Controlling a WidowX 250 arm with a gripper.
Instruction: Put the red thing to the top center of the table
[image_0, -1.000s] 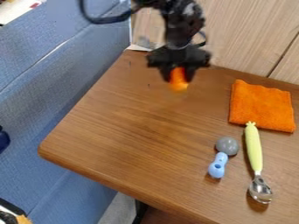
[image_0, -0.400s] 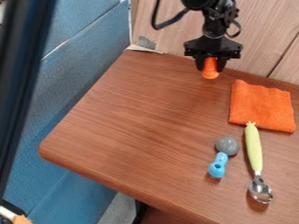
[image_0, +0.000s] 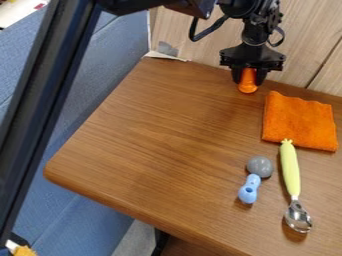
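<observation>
At the top of the camera view, right of centre, my gripper (image_0: 248, 79) hangs over the table's back edge, close to the wooden panel. It is shut on a small orange-red object (image_0: 248, 82), whose rounded lower end pokes out below the fingers. Whether that object touches the wooden table (image_0: 153, 145) I cannot tell.
An orange cloth (image_0: 300, 122) lies just right of and below the gripper. Below it are a spoon with a yellow-green handle (image_0: 290, 167) and a blue toy with a grey ball (image_0: 259, 166). A wooden panel (image_0: 310, 35) stands behind the table, and a blue surface borders its left.
My gripper has moved to the right along the back edge with the orange-red object still held. Dark arm parts have come into view at the upper left.
</observation>
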